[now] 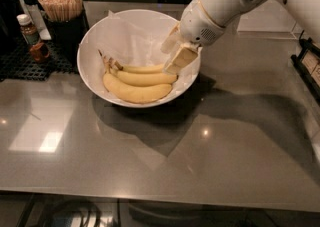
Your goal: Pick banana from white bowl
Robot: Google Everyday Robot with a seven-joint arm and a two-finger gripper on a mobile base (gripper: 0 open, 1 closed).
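Nearest you, grey glossy countertop [150, 161], bare and showing ceiling-light glare. Past it, the white bowl [92, 78], wide and shallow, lined with crinkled white paper [125, 38]. In the bowl lies a bunch of three bananas, stems joined at the left and bodies curving right. Your target banana [144, 68] is the thin farthest one, on the inner curve; the two fatter bananas [136, 92] lie in front of it. The gripper [165, 61] reaches in over the bowl's right rim on the white arm [220, 6], angled down and left. Its two beige fingers [181, 57] stand apart with a visible gap, tips right at the target banana's right end; you cannot tell contact, and nothing is lifted. Far left: black mat [20, 63], small brown bottle [29, 30], black holder of wooden sticks [61, 5].
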